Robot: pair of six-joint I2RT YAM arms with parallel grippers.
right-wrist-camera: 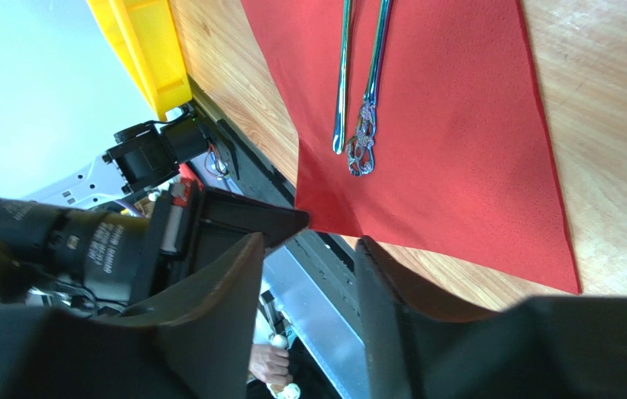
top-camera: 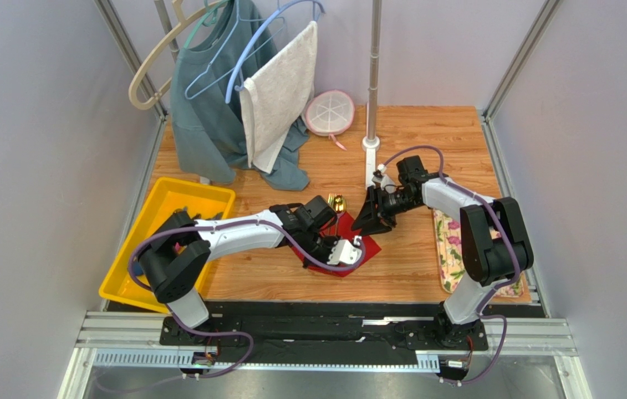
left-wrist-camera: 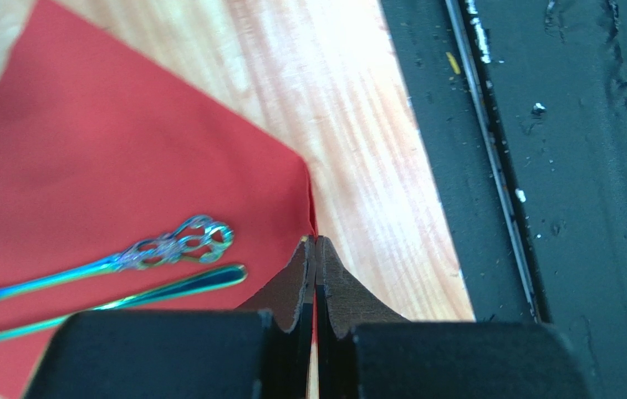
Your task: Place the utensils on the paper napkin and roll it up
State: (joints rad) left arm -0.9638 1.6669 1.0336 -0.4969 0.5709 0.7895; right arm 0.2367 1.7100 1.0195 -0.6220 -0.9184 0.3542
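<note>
The red paper napkin lies flat on the wooden table between my two grippers. Two rainbow-coloured metal utensils lie side by side on it, one with an ornate openwork handle, one plain; they also show in the right wrist view. Their heads show at the napkin's far edge. My left gripper is shut on the napkin's near corner, with red paper between the pads. My right gripper is open and empty, held over the napkin's far right side. The left gripper shows at the napkin's corner.
A yellow bin stands at the left. A floral cloth lies at the right by the right arm. A metal pole, hanging clothes and a towel, and a round pink dish are at the back.
</note>
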